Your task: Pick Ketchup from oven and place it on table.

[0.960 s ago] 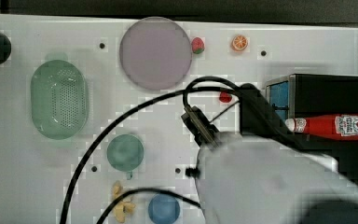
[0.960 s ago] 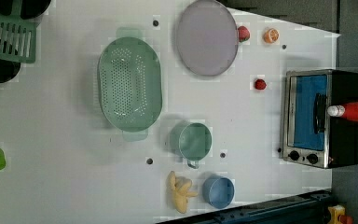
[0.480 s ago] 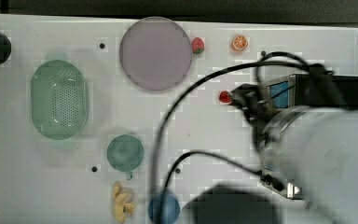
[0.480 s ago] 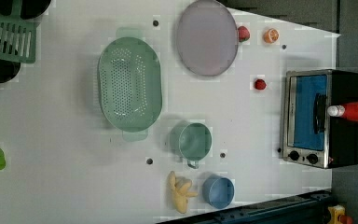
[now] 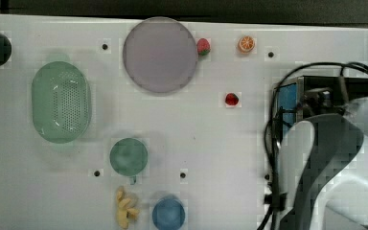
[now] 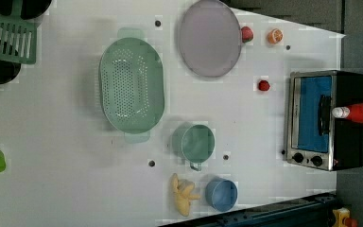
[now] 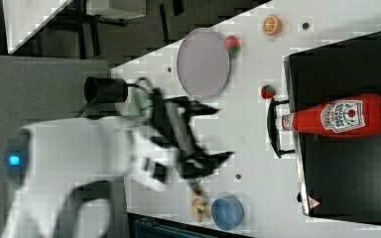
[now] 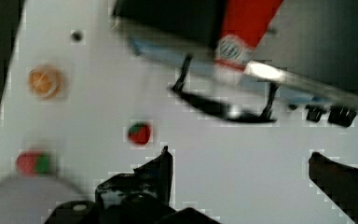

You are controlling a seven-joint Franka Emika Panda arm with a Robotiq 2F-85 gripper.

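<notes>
The gripper point(image 8: 240, 165) has its dark fingers point(image 8: 161, 168) spread wide with nothing between them, over bare white table point(image 8: 242, 144) in front of the oven point(image 8: 307, 42). In the right view it appears, somewhat blurred, as a dark shape point(image 7: 213, 134) above the table, well apart from the bottle. The Ketchup point(image 7: 337, 116) lies on its side on the oven's point(image 7: 347, 163) black top: a slim red bottle with a white label bearing a red emblem, its white cap reaching over the front edge above the dark handle point(image 7: 273, 128). In the left view the Ketchup point(image 6: 359, 112) crosses the oven point(image 6: 328, 118) above the bluish glass door. A strawberry point(image 8: 140, 133) sits on the table near the fingers.
</notes>
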